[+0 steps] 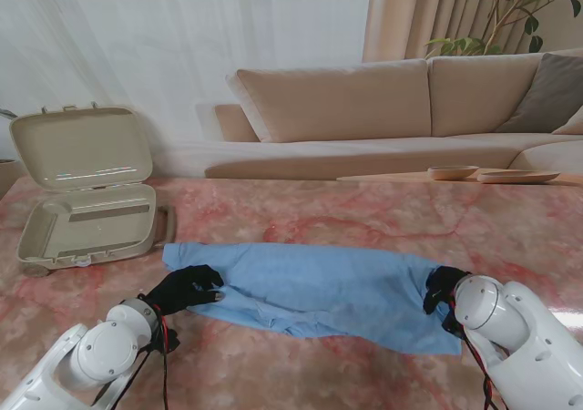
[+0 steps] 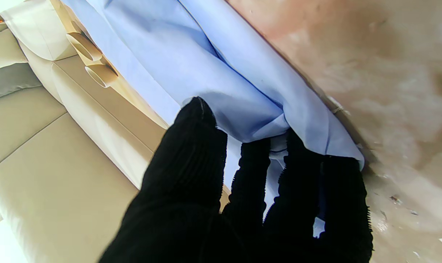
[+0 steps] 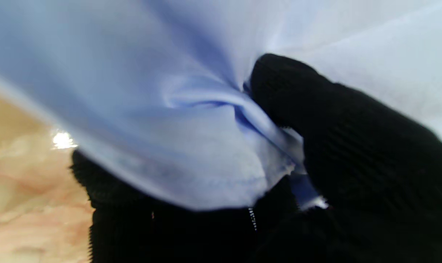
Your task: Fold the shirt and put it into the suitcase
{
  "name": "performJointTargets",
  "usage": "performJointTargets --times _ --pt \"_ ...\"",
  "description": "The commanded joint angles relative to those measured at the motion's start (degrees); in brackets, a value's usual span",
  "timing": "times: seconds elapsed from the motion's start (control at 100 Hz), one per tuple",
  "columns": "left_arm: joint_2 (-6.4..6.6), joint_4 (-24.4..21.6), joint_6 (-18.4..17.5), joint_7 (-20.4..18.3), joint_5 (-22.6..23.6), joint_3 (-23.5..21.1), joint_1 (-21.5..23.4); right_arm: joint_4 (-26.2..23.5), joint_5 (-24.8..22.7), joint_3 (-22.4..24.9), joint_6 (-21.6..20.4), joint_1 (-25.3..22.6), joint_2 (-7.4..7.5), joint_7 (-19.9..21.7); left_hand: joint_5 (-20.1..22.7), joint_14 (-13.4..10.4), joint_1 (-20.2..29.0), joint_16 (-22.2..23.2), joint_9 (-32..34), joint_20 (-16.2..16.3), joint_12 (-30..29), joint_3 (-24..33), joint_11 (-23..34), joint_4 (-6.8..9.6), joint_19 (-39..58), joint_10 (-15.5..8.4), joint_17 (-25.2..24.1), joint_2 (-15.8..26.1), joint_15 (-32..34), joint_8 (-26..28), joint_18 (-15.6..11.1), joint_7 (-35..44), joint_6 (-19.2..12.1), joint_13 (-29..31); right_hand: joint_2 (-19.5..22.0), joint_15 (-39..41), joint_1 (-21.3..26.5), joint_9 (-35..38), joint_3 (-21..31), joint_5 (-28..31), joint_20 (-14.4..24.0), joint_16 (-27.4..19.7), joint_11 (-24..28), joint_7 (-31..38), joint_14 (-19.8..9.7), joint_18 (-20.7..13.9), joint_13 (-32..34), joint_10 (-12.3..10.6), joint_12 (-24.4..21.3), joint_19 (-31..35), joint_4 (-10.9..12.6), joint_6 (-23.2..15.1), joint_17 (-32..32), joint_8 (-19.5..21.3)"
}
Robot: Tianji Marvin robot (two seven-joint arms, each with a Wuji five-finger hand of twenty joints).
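Item 1: shirt [image 1: 319, 287], light blue, count one. Lies on the pink marble table [image 1: 364, 214], in the part nearer to me, stretched as a long band. Long axis runs left to right across the table, the right end sitting slightly nearer to me than the left. Creased and partly doubled over along its near edge.

Item 2: suitcase [image 1: 86, 196], beige, hard shell, count one. Stands at the far left of the table, lid raised upright, tray lying flat and open. Close beside the shirt's left end.

Item 3: left hand [image 1: 187, 287], black glove, count one. Rests at the shirt's left end. Stand view shows the back of the hand, with thumb and curled fingertips at the cloth. Left wrist view adds the grip: thumb [image 2: 191, 146] on one face of the fabric, the other fingers on the opposite face, a fold of shirt [image 2: 242, 84] pinched between them, close to the table surface.

Item 4: right hand [image 1: 444, 287], black glove, count one. Sits at the shirt's right end, largely visible beside its own white wrist in the stand view. Right wrist view, blurred, shows the fingers [image 3: 315, 109] closed on a hemmed edge of the shirt [image 3: 169, 128], cloth bunched at the pinch.

Item 5: sofa [image 1: 392, 109], beige, count one, beyond the table; two shallow wooden dishes [image 1: 453, 171] near it
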Motion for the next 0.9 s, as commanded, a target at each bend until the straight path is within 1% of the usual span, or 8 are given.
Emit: performJointTargets --times 0.0,0.18,0.21,0.33,0.36,0.4,0.58,0.89 --pt "-0.21 0.77 -0.07 0.12 -0.06 0.22 0.42 0.86 0.13 0.16 0.09 -1.55 -0.84 -0.16 0.98 1.22 2.55 -0.09 0.47 -0.60 0.44 -0.98 0.18 0.78 -0.32 0.25 -0.01 0.04 -0.02 -0.37 2.02 0.79 0.60 -0.65 -2.68 3.29 3.78 1.62 5.61 2.30 -2.09 0.23 -1.26 3.45 -2.58 -4.25 2.90 1.72 1.12 3.91 5.51 -1.24 5.21 0.44" --pt "-0.29 0.09 -0.43 0.63 0.21 -0.37 0.90 -0.44 2.78 2.23 -0.18 -2.38 -1.74 -3.32 0.99 1.14 2.65 -0.08 0.55 -0.60 0.53 -0.93 0.19 0.79 -0.31 0.31 -0.01 -0.03 -0.01 -0.37 2.02 0.89 0.69 -0.60 -4.21 12.20 4.52 1.27 8.71 2.15 -3.95 2.87 1.70 4.98 -3.53 -6.44 3.21 2.95 4.29 7.09 10.24 1.16 11.98 1.87" --pt "-0.32 -0.15 -0.46 0.81 0.30 -0.57 1.10 -0.65 3.37 2.49 0.07 -2.44 -1.91 -3.92 0.97 1.13 2.63 -0.09 0.51 -0.60 0.53 -0.93 0.16 0.78 -0.31 0.33 -0.01 -0.02 -0.02 -0.39 2.02 0.89 0.71 -0.62 -4.58 13.83 4.76 1.15 9.25 2.23 0.17 3.22 2.13 5.05 -3.56 -15.00 3.17 3.27 4.78 13.63 10.72 1.74 13.35 2.23" --pt "-0.52 -1.13 -0.28 1.81 0.58 -1.49 1.94 -1.47 4.43 3.54 0.56 -2.83 -2.62 -6.69 0.93 1.16 2.59 -0.08 0.59 -0.60 0.56 -0.92 0.18 0.79 -0.29 0.31 0.08 0.02 0.00 -0.45 1.97 0.85 0.69 -0.53 -5.32 16.81 5.11 1.17 10.14 2.80 2.24 4.60 2.68 4.94 -3.88 -17.56 3.22 3.34 5.45 16.07 12.10 2.26 13.74 2.77" --pt "-0.56 -1.38 -0.17 2.00 0.67 -1.76 2.16 -1.70 4.67 3.79 0.57 -2.94 -2.80 -7.39 0.97 1.16 2.63 -0.08 0.60 -0.61 0.58 -0.91 0.19 0.79 -0.29 0.28 0.08 -0.02 0.00 -0.45 1.97 0.88 0.70 -0.54 -5.62 17.45 5.22 1.29 10.30 2.97 -20.96 5.09 2.65 4.87 -3.90 -7.21 3.18 3.39 5.51 -1.88 12.45 2.34 8.26 2.68" --pt "-0.60 -1.72 -0.01 2.24 0.85 -2.21 2.49 -2.04 5.07 4.15 0.57 -3.08 -3.00 -8.08 0.98 1.12 2.57 -0.07 0.56 -0.61 0.57 -0.93 0.15 0.78 -0.29 0.32 0.08 0.00 0.03 -0.45 1.97 0.89 0.71 -0.46 -5.87 18.37 5.31 1.42 10.47 3.27 -29.44 5.67 2.64 4.85 -3.96 -5.60 3.23 3.53 5.52 -5.04 12.68 2.51 7.71 2.60" --pt "-0.67 -2.89 0.73 2.62 1.49 -4.43 4.06 -4.07 6.08 5.86 -0.01 -3.81 -3.53 -9.77 0.99 1.24 2.41 -0.06 0.71 -0.61 0.58 -0.98 0.21 0.76 -0.29 0.25 0.09 0.12 0.05 -0.54 1.96 0.82 0.71 -0.43 -6.17 20.90 5.59 1.28 11.09 3.43 -21.84 7.21 2.84 4.66 -4.67 -8.62 3.23 3.89 6.10 -0.04 12.67 3.00 12.04 3.14" --pt "-0.10 0.04 -0.05 -0.05 1.12 -4.15 3.50 -7.34 7.34 8.45 -0.72 -4.46 -4.00 -11.06 0.88 1.28 2.40 -0.03 0.78 -0.66 0.56 -0.95 0.22 0.81 -0.33 0.24 0.16 0.36 0.11 -0.62 1.91 0.63 0.80 -0.47 -6.81 22.63 5.97 1.78 11.44 3.86 -29.79 8.40 2.83 4.40 -4.98 -4.03 3.30 4.49 6.26 -5.36 12.54 3.56 7.56 3.50"
